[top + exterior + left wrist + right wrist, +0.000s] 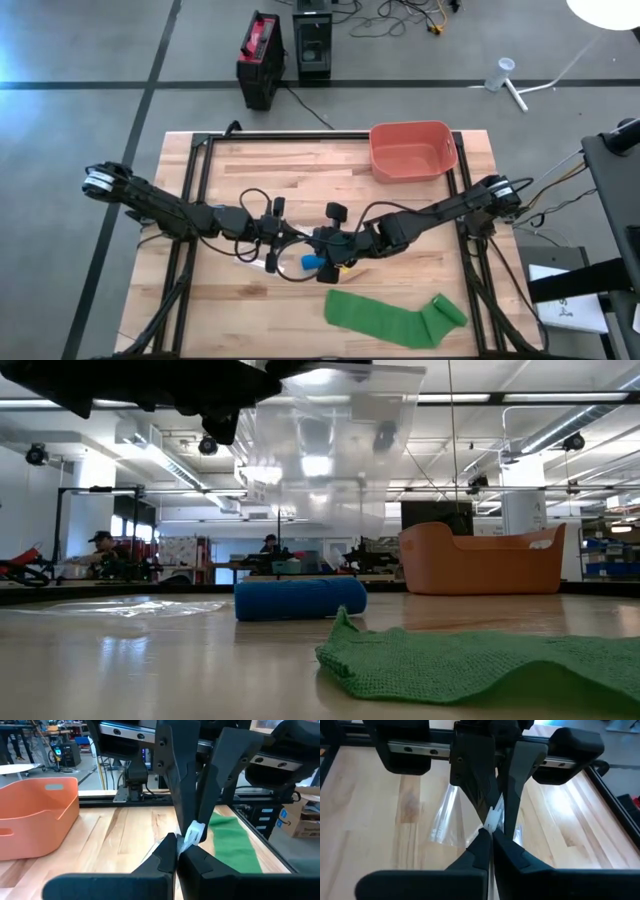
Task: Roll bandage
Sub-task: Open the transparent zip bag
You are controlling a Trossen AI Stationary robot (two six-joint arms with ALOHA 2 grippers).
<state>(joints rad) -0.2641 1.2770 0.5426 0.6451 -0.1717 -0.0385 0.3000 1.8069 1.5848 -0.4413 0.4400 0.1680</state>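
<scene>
Left claw (272, 228) sits at mid-worktop, fingers pressed together on the edge of a clear plastic wrapper (262, 258). In the left wrist view the closed tips (176, 851) meet the right arm's fingers at a small white tab (193, 833).

Right claw (322, 243) faces it from the other side, just beside it, also pinched shut on the same wrapper. The right wrist view shows the clear film (447, 817) trailing over the boards beyond the tab (493, 818).

A blue roll (312, 261) lies on the worktop (250, 310) directly under the two claws, partly covered by them in the high view. The low view shows it fully: a cylinder (300, 599) on its side, resting on the boards, with crumpled clear film (130, 606) flat to its left and a lifted clear sheet (330, 430) hanging above.

The green bandage (395, 316) lies unrolled at the near right of the worktop, apart from both claws, with one end bunched toward the right edge. In the low view its near edge (480, 665) fills the foreground in front of the roll.

An orange tub (412, 151) stands at the far right edge, well apart from the bandage. Black cases (262, 60) sit on the floor beyond the worktop. People at desks (100, 555) show in the low view.
</scene>
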